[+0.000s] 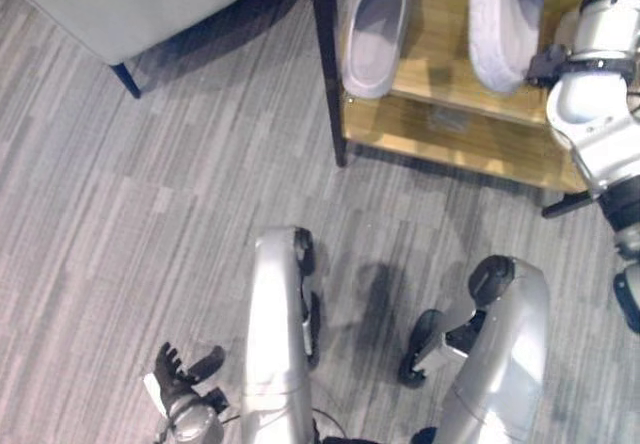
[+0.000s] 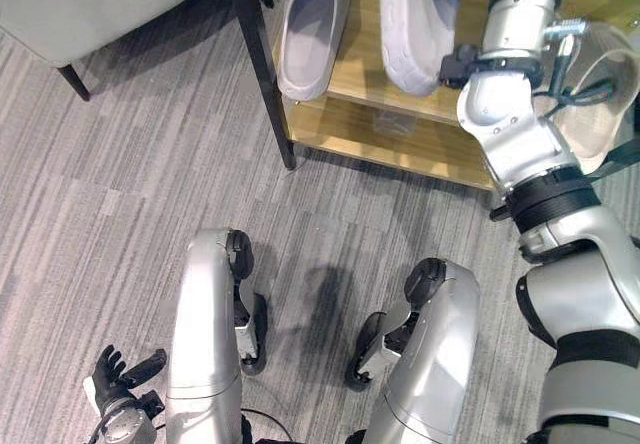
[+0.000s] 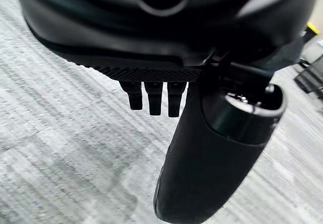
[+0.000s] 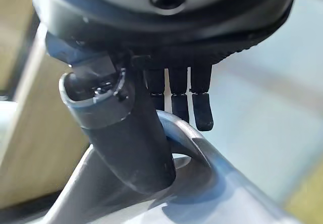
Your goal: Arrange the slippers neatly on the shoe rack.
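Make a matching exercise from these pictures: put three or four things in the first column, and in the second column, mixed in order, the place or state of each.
Column 1
1. left hand
2. right hand
3. left slipper
4. grey chair

Column 2
A. lies free on the shoe rack's wooden shelf
B. stands on the floor beside the rack
C. open, low over the carpet
D. thumb and fingers around the rim of the other slipper

Pairs: 1-C, 2-D, 3-A, 4-B
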Available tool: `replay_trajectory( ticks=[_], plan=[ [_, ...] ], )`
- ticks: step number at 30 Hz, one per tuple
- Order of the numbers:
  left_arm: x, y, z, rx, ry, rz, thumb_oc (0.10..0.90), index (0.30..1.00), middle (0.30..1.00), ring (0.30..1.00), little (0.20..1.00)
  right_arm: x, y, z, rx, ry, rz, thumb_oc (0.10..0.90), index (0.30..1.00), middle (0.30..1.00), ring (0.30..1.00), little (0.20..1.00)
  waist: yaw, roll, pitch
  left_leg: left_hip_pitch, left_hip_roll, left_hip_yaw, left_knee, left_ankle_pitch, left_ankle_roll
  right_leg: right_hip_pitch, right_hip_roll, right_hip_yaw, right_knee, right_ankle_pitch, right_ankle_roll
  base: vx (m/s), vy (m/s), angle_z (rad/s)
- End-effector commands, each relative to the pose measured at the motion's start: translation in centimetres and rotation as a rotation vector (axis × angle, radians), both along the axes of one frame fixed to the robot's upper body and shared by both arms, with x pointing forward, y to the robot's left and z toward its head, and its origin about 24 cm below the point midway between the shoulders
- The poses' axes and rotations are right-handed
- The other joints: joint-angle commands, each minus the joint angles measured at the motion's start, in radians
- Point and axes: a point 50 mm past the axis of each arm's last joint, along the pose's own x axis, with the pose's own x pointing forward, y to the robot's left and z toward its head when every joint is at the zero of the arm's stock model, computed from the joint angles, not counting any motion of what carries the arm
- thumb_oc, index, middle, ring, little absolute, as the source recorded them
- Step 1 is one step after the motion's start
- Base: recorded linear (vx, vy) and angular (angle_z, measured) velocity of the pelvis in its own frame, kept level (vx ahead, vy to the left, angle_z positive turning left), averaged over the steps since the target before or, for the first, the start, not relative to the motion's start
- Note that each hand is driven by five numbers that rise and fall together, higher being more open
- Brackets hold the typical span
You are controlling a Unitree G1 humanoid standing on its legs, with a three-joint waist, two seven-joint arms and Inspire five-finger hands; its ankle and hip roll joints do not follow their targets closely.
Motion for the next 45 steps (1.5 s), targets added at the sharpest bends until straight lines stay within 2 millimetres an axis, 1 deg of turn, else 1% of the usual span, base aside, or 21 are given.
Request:
replay_trajectory(
  ticks=[1,4,6,9,10,13,14,15,16,17,18,19,21,23,27,32,36,41,42,44,45],
  plan=[
    [-1.0,2.7,1.2,0.137,0.008,-0.039,0.800,0.900,0.900,0.900,0.900,-2.9,-1.0,5.7,0.016,-0.181,0.008,0.400,0.300,0.300,0.300,0.300,0.069,0.010,-0.026,0.028,-0.019,-0.161,-0.080,-0.054,0.050,0.026,-0.005,0.135,-0.090,0.003,-0.050,0.03,0.002,-0.04],
    [-1.2,3.1,1.1,0.148,0.025,-0.053,0.800,0.900,0.900,0.900,0.900,-2.2,-2.1,5.4,-0.007,-0.120,-0.075,0.400,0.300,0.300,0.300,0.300,0.081,0.008,-0.026,0.028,-0.017,-0.172,-0.103,-0.046,0.047,0.026,-0.002,0.117,-0.123,0.017,-0.046,0.05,-0.022,-0.05],
    [-1.3,2.9,1.1,0.148,0.024,-0.067,0.800,0.900,0.900,0.900,0.900,-2.1,-2.1,5.6,-0.036,-0.105,-0.106,0.400,0.300,0.300,0.300,0.300,0.081,0.007,-0.026,0.028,-0.012,-0.175,-0.118,-0.043,0.045,0.026,0.001,0.109,-0.141,0.024,-0.045,0.06,-0.036,-0.03],
    [-1.9,2.7,1.0,0.158,0.038,-0.093,0.800,0.900,0.900,0.900,0.900,-2.7,-2.9,6.2,-0.043,-0.125,-0.147,0.400,0.300,0.300,0.300,0.300,0.080,0.011,-0.026,0.028,-0.014,-0.180,-0.132,-0.046,0.046,0.026,0.006,0.105,-0.155,0.021,-0.045,0.07,-0.076,-0.02],
    [-2.5,2.8,1.0,0.179,0.056,-0.119,0.800,0.900,0.900,0.900,0.900,-3.2,-3.3,6.9,-0.039,-0.155,-0.165,0.400,0.300,0.300,0.300,0.300,0.073,0.012,-0.026,0.028,-0.012,-0.177,-0.150,-0.044,0.044,0.026,0.005,0.107,-0.160,0.016,-0.045,0.03,-0.071,-0.03],
    [-2.9,3.0,0.9,0.186,0.068,-0.117,0.800,0.900,0.900,0.900,0.900,-3.3,-3.3,7.3,-0.056,-0.152,-0.180,0.400,0.300,0.300,0.300,0.300,0.070,0.017,-0.026,0.028,-0.011,-0.179,-0.154,-0.045,0.045,0.026,0.000,0.105,-0.157,0.011,-0.048,0.02,-0.029,0.00],
    [-1.5,3.9,1.5,0.218,0.064,-0.108,0.800,0.900,0.900,0.900,0.900,-2.8,-1.6,7.0,-0.092,-0.151,-0.126,0.400,0.300,0.300,0.300,0.300,0.059,0.009,-0.026,0.028,-0.004,-0.179,-0.156,-0.044,0.043,0.026,0.001,0.105,-0.160,0.011,-0.048,0.04,0.006,0.00],
    [-0.4,4.9,2.5,0.266,0.052,-0.149,0.800,0.900,0.900,0.900,0.900,-2.8,-2.0,7.4,-0.066,-0.145,-0.153,0.400,0.300,0.300,0.300,0.300,0.055,0.013,-0.026,0.028,-0.005,-0.182,-0.151,-0.047,0.042,0.026,0.000,0.109,-0.156,0.004,-0.050,0.03,0.008,-0.01],
    [-0.4,4.9,2.4,0.266,0.052,-0.149,0.800,0.900,0.900,0.900,0.900,-2.8,-1.9,7.4,-0.066,-0.145,-0.152,0.400,0.300,0.300,0.300,0.300,0.055,0.014,-0.026,0.028,-0.005,-0.182,-0.151,-0.047,0.042,0.026,0.000,0.109,-0.155,0.004,-0.050,0.03,-0.027,0.00],
    [-1.7,5.5,1.9,0.252,0.095,-0.119,0.800,0.900,0.900,0.900,0.900,-2.9,-2.0,8.2,-0.081,-0.132,-0.166,0.400,0.300,0.300,0.300,0.300,0.057,0.012,-0.026,0.028,-0.002,-0.183,-0.151,-0.049,0.042,0.026,-0.002,0.109,-0.152,0.001,-0.052,0.00,0.000,0.00],
    [-1.7,5.5,1.9,0.249,0.094,-0.119,0.800,0.900,0.900,0.900,0.900,-2.9,-2.0,8.2,-0.082,-0.132,-0.166,0.400,0.300,0.300,0.300,0.300,0.056,0.014,-0.026,0.028,-0.002,-0.183,-0.152,-0.049,0.042,0.026,-0.002,0.109,-0.152,0.001,-0.052,0.03,-0.036,0.00],
    [-2.4,5.4,1.5,0.230,0.118,-0.120,0.800,0.900,0.900,0.900,0.900,-2.7,-2.7,8.3,-0.063,-0.098,-0.188,0.800,0.900,0.900,0.900,0.900,0.058,0.015,-0.026,0.028,0.001,-0.183,-0.157,-0.046,0.039,0.026,-0.004,0.108,-0.151,-0.001,-0.056,0.00,0.000,0.00],
    [-2.6,5.5,1.4,0.224,0.125,-0.119,0.800,0.900,0.900,0.900,0.900,-2.5,-2.9,8.4,-0.047,-0.071,-0.187,0.800,0.900,0.900,0.900,0.900,0.057,0.015,-0.026,0.028,0.002,-0.184,-0.159,-0.045,0.038,0.026,-0.004,0.108,-0.151,-0.002,-0.057,0.00,0.000,0.00],
    [-2.8,5.3,1.2,0.194,0.125,-0.138,0.800,0.900,0.900,0.900,0.900,-1.8,-3.3,8.4,-0.064,0.006,-0.264,0.800,0.900,0.900,0.900,0.900,0.059,0.017,-0.026,0.028,0.004,-0.186,-0.169,-0.042,0.036,0.026,-0.007,0.102,-0.157,-0.005,-0.060,0.00,0.000,0.00],
    [-3.0,5.4,1.3,0.174,0.109,-0.134,0.800,0.900,0.900,0.900,0.900,-1.4,-3.1,8.7,-0.119,0.065,-0.352,0.800,0.900,0.900,0.900,0.900,0.057,0.018,-0.026,0.028,0.007,-0.186,-0.175,-0.042,0.035,0.026,-0.009,0.101,-0.163,0.000,-0.061,-0.03,0.012,0.00],
    [-1.7,5.3,1.7,0.170,0.096,-0.176,0.800,0.900,0.900,0.900,0.900,-0.1,-3.2,7.6,-0.126,0.182,-0.432,0.800,0.900,0.900,0.900,0.900,0.054,0.026,-0.026,0.028,0.007,-0.192,-0.165,-0.042,0.032,0.026,-0.006,0.102,-0.161,0.002,-0.061,-0.03,0.021,-0.01],
    [-2.6,5.7,1.3,0.146,0.115,-0.124,0.800,0.900,0.900,0.900,0.900,-0.2,-4.1,7.1,-0.071,0.176,-0.429,0.800,0.900,0.900,0.900,0.900,0.053,0.028,-0.026,0.028,0.001,-0.192,-0.165,-0.039,0.031,0.026,-0.005,0.102,-0.157,0.003,-0.061,-0.01,0.009,0.00],
    [-3.5,5.9,0.9,0.138,0.145,-0.097,0.800,0.900,0.900,0.900,0.900,-0.1,-3.6,7.0,-0.074,0.160,-0.398,0.800,0.900,0.900,0.900,0.900,0.051,0.025,-0.026,0.028,0.000,-0.193,-0.161,-0.039,0.030,0.026,-0.005,0.109,-0.148,0.000,-0.062,-0.01,0.001,0.00],
    [-4.1,5.9,0.5,0.127,0.185,-0.111,0.800,0.900,0.900,0.900,0.900,0.1,-3.0,7.3,-0.113,0.189,-0.389,0.800,0.900,0.900,0.900,0.900,0.050,0.014,-0.026,0.028,0.001,-0.196,-0.150,-0.041,0.027,0.026,0.001,0.114,-0.136,-0.004,-0.064,-0.09,0.031,-0.03],
    [-4.3,6.1,0.3,0.102,0.208,-0.125,0.800,0.900,0.900,0.900,0.900,0.5,-3.1,7.1,-0.162,0.298,-0.439,0.800,0.900,0.900,0.900,0.900,0.048,0.015,-0.026,0.028,-0.002,-0.202,-0.135,-0.045,0.024,0.026,0.003,0.118,-0.122,-0.008,-0.065,-0.09,0.043,-0.05],
    [-4.2,6.3,0.3,0.085,0.216,-0.135,0.800,0.900,0.900,0.900,0.900,0.7,-2.6,7.2,-0.248,0.339,-0.477,0.800,0.900,0.900,0.900,0.900,0.044,0.013,-0.026,0.028,-0.002,-0.206,-0.130,-0.048,0.023,0.026,0.004,0.120,-0.122,-0.010,-0.066,-0.06,0.030,-0.05]
  ],
)
